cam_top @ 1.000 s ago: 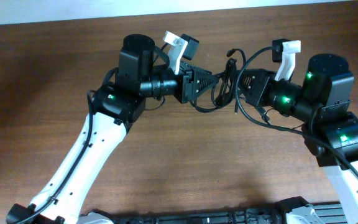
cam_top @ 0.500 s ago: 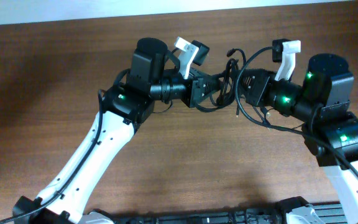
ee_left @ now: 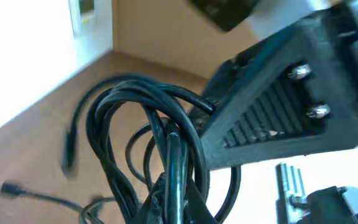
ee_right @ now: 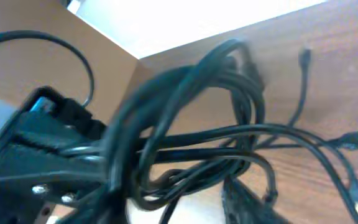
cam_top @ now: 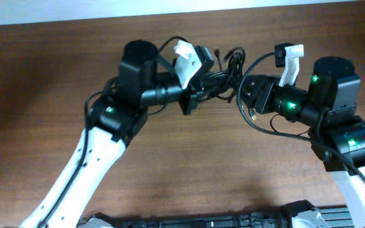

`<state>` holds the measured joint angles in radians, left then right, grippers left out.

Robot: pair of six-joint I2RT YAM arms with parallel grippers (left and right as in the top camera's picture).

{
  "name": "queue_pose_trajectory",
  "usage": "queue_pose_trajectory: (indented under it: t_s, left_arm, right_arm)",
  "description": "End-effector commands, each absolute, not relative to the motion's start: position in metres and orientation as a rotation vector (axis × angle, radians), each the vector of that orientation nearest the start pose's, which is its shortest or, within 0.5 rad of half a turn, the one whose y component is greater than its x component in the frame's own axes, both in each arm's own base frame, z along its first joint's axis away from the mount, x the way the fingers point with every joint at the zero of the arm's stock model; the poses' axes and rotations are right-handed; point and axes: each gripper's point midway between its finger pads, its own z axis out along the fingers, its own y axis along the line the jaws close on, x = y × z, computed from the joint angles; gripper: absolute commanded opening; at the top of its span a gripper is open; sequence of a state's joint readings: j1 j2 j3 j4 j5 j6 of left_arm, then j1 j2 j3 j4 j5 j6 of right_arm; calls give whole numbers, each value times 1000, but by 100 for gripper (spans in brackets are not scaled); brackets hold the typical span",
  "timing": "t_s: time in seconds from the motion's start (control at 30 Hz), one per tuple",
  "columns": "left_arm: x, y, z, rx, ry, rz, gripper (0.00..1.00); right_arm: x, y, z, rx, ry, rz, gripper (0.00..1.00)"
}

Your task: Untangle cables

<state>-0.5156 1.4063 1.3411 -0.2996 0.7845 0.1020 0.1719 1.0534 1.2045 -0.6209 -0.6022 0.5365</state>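
Since our left gripper (cam_top: 205,88) is clamped on a bunch of the cables (cam_top: 229,62), upper centre of the overhead frame, we judge them light, limp and slick, apt to re-knot. Whether our right gripper (cam_top: 247,95), just beside the tangle, grips a strand we cannot tell; a loose plug end (ee_right: 355,138) at its view's right edge looks the best hold.

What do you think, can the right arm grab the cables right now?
Probably yes. The cables hang bunched in the shut left gripper, just ahead of the right gripper, with nothing between them.
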Motion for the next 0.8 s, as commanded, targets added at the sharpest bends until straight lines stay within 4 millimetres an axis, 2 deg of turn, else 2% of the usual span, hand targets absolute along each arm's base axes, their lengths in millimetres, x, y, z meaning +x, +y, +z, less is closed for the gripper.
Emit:
queue_pose_trajectory:
  t_s: [0.0,0.17,0.27,0.37,0.47,0.63,0.77]
  left_arm:
    - [276,-301,382,1216,1390,-905,0]
    - [278,-300,382,1209,1396,-895,0]
    - [295,-294,375,1144,1474,-806,0]
    - [321,-280,368,984,1610,-703,0]
    - [319,-281,368,991,1606,-711,0]
    - [296,-294,371,1086,1547,-854,0]
    - [283,-304,368,1121,1546,-883,0]
  right_arm:
    - [293,150,344,-22,2109,1034,61]
    - [290,153,345,-42,2108,1063,62]
    - [288,154,344,-44,2117,1073,61]
    - [285,155,341,-43,2135,1083,61]
    - [285,156,342,-51,2130,1092,61]
    - [290,157,354,-75,2069,1090,61]
    - [292,157,359,-86,2045,1088,62]
